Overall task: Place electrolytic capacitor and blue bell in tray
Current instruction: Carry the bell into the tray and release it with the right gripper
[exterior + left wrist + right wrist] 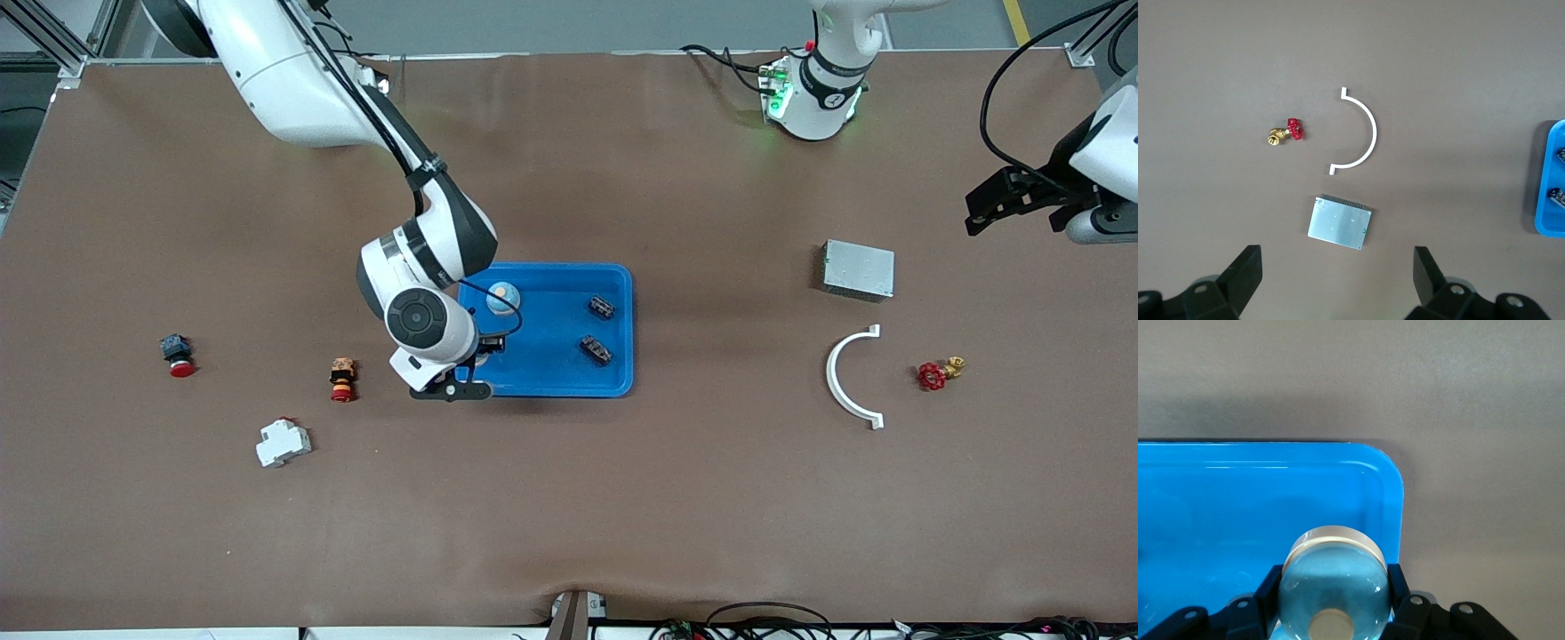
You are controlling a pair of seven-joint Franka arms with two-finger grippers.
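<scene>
Front: I see right gripper [487, 342] over tray [613, 387], blue bell [502, 296] in tray corner nearest right arm's base.
Left wrist: left gripper [1337, 280] spread wide, waiting above grey metal box [1339, 222].
Right wrist: fingers [1399, 587] pinching bell [1335, 587].

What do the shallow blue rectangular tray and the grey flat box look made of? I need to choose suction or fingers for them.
The shallow blue rectangular tray looks like glossy moulded plastic: even bright colour, rounded corners, soft highlights along its rim. The grey flat box looks like bare sheet metal with a dull brushed finish and a finned or ribbed edge, though coated plastic cannot be ruled out.
</scene>
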